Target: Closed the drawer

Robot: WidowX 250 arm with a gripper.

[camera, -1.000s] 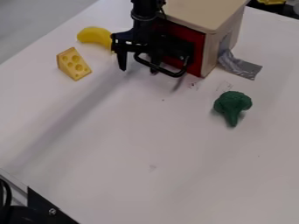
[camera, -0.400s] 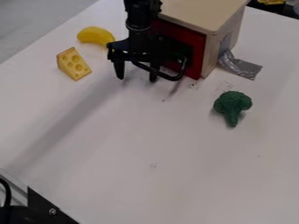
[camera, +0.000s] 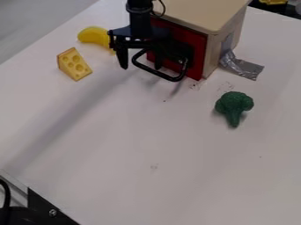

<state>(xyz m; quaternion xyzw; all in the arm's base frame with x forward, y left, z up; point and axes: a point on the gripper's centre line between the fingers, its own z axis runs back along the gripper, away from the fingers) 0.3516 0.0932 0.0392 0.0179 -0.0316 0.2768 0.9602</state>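
Gripper (camera: pixel 140 67) hangs near the top of the camera view, its two black fingers spread apart with nothing between their tips, in front of the red drawer (camera: pixel 198 50). That drawer sits at the front of a pale wooden box (camera: pixel 206 13), its red face lined up close to the box's edge; whether a thin gap remains cannot be told. A black loop handle (camera: pixel 162 76) sticks out from the face, and one of the fingers overlaps it in the view; whether they touch is unclear. Silver tape (camera: pixel 244 69) runs from the side of the box onto the white table (camera: pixel 153 136). To the left of the gripper lies a yellow banana (camera: pixel 92 35), one end partly behind a finger, and just below it in the view a wedge of holed yellow cheese (camera: pixel 75 66). Green broccoli (camera: pixel 234 105) rests below the tape, stem toward the camera. A black bracket (camera: pixel 44 206) shows in the lower left corner.
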